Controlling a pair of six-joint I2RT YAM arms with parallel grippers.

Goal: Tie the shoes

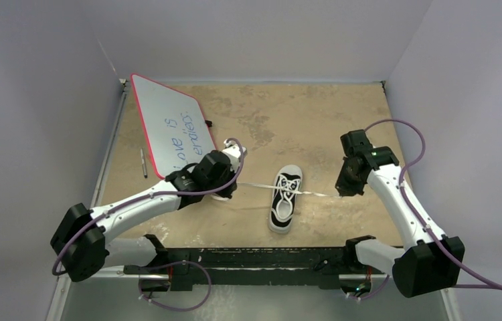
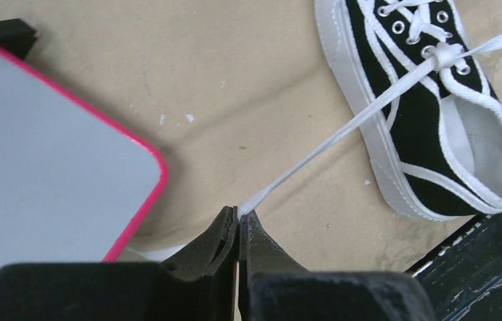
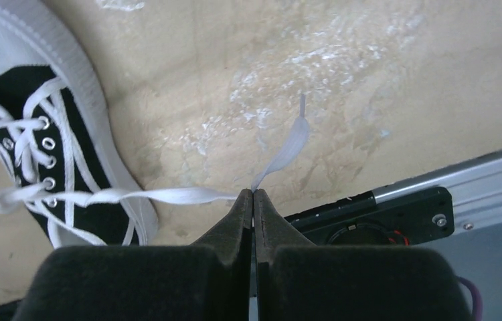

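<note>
Tension explains this pose: your left gripper [image 2: 238, 216] and right gripper [image 3: 254, 195] hold the laces [image 2: 342, 130], jaws clamped on one each, stretched opposite ways so the knot [image 2: 444, 53] on the sneaker [image 1: 284, 199] cinches.

My top camera sits high behind both arm bases, looking down over the whole worktop [image 1: 302, 114]. The left wrist camera peers close along the left claw [image 2: 238, 215] toward the sneaker [image 2: 429, 114]; the right wrist camera does likewise past the right claw [image 3: 253, 196]. All three share that sneaker and its laces [image 2: 342, 130].
</note>
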